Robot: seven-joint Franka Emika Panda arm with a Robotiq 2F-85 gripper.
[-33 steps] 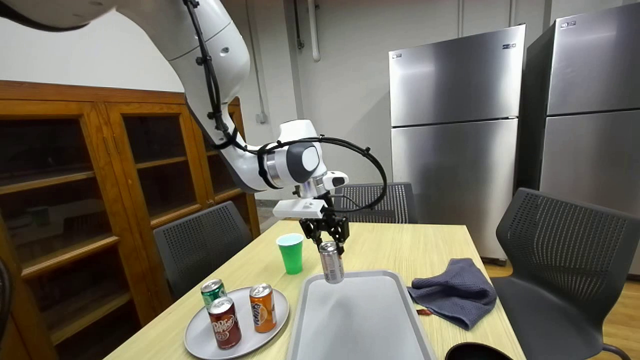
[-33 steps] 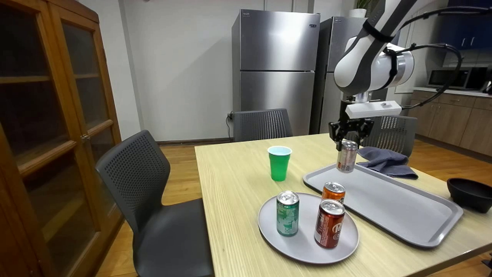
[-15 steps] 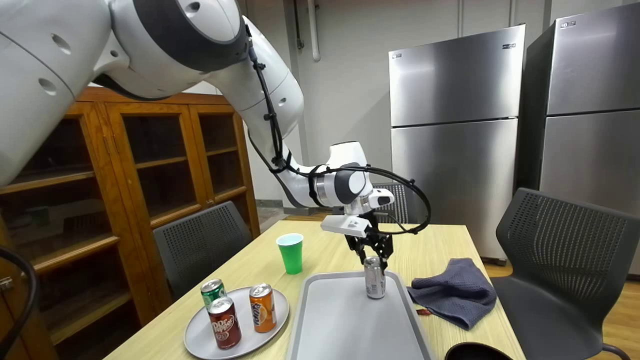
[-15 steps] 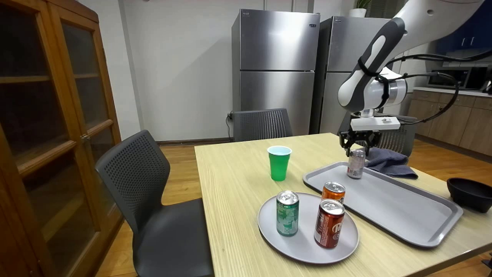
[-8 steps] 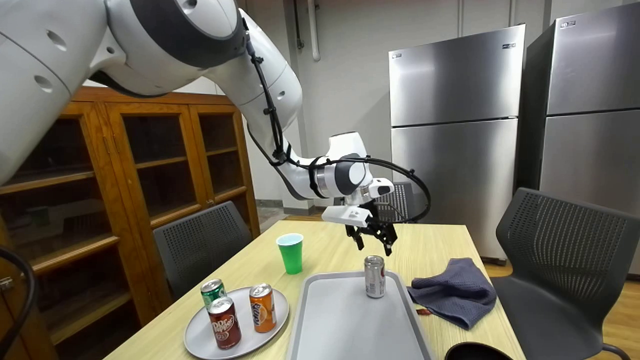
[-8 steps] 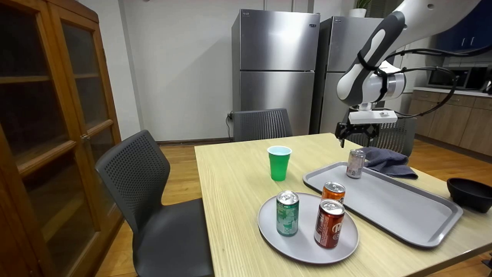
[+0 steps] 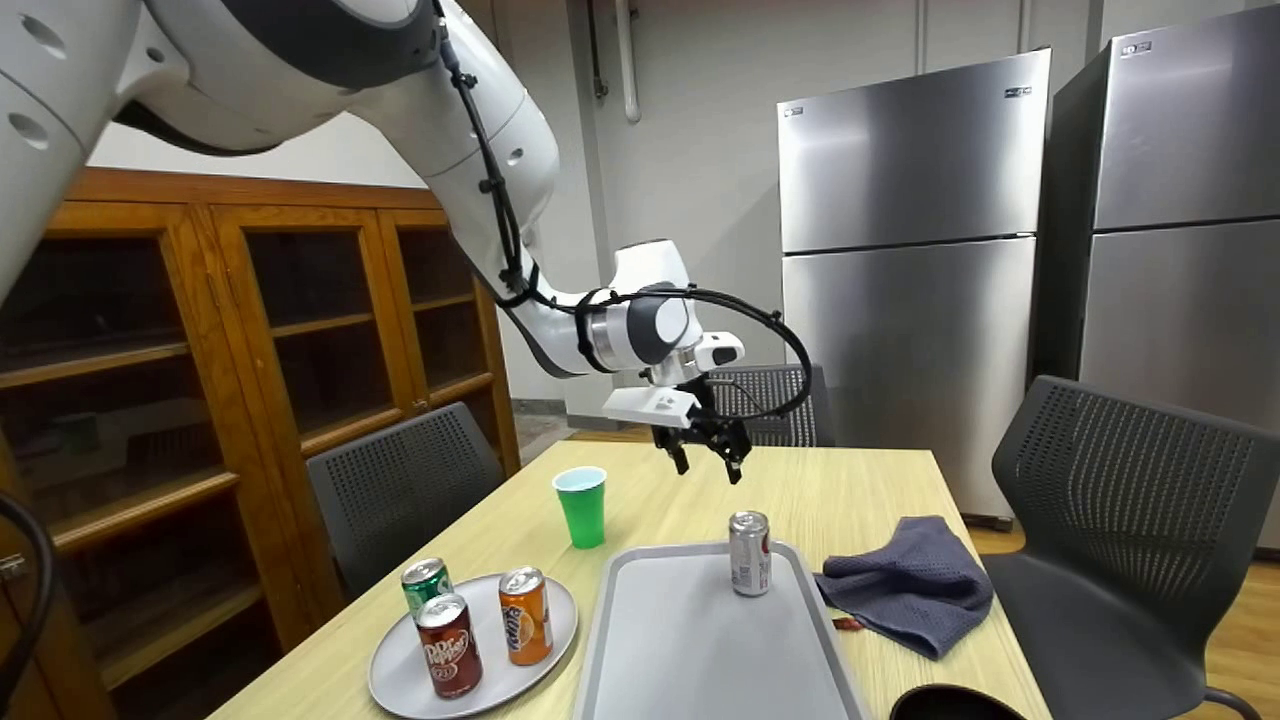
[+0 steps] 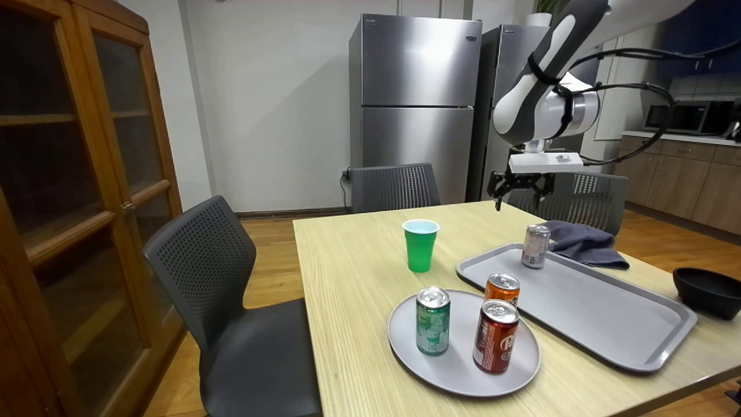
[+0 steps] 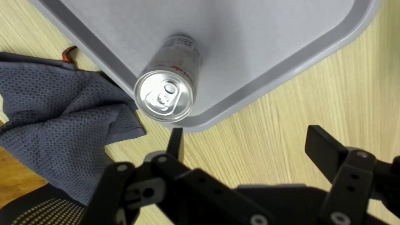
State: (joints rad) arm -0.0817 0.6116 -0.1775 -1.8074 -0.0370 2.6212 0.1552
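A silver can [image 7: 749, 555] stands upright on the grey tray [image 7: 700, 645], close to a corner of it. My gripper [image 7: 708, 473] hangs above the table, higher than the can and off to one side, touching nothing. In the wrist view the gripper [image 9: 245, 129] has its jaws wide apart, with only bare table seen between them. The can [image 9: 167, 93] shows there beyond one finger [image 9: 176, 143], its lid facing the camera. In an exterior view the same gap shows between the fingertips of the gripper [image 8: 517, 205], and the can [image 8: 535, 248] is below it.
A round plate [image 8: 451, 370] bears a green can [image 8: 433, 324], a dark red can [image 8: 496, 339] and an orange can [image 8: 502, 286]. A green cup [image 7: 583, 510] stands behind it. Beside the tray lie a blue-grey cloth [image 7: 915, 590] and a black bowl [image 8: 709, 295]. Chairs surround the table.
The silver can was carried in my gripper, lowered onto the tray and let go. Since then the gripper has opened, risen and drifted sideways off the can, which stays put.
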